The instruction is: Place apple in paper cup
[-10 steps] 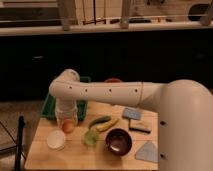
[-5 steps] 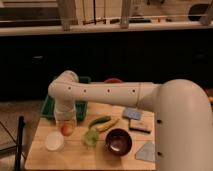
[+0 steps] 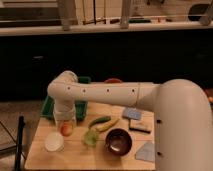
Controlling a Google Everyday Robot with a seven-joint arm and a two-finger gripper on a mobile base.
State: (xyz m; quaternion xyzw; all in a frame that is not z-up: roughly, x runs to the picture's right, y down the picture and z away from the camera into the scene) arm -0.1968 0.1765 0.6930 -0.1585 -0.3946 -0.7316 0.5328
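Note:
The apple (image 3: 66,129) is small and orange-red. It sits at the lower end of my gripper (image 3: 65,125), which is shut at the table's left side. The white paper cup (image 3: 54,142) stands on the table just below and left of the apple, close to it but apart. The white arm reaches in from the right, and its wrist hides most of the gripper from above.
A pale green cup (image 3: 90,137), a dark maroon bowl (image 3: 119,142) and long green and yellow vegetables (image 3: 102,122) lie right of the apple. A green tray (image 3: 48,107) stands behind the gripper. Grey and dark flat items (image 3: 134,115) lie at the right of the wooden table (image 3: 75,159).
The gripper and the apple have hardly moved. The paper cup has moved slightly down and left.

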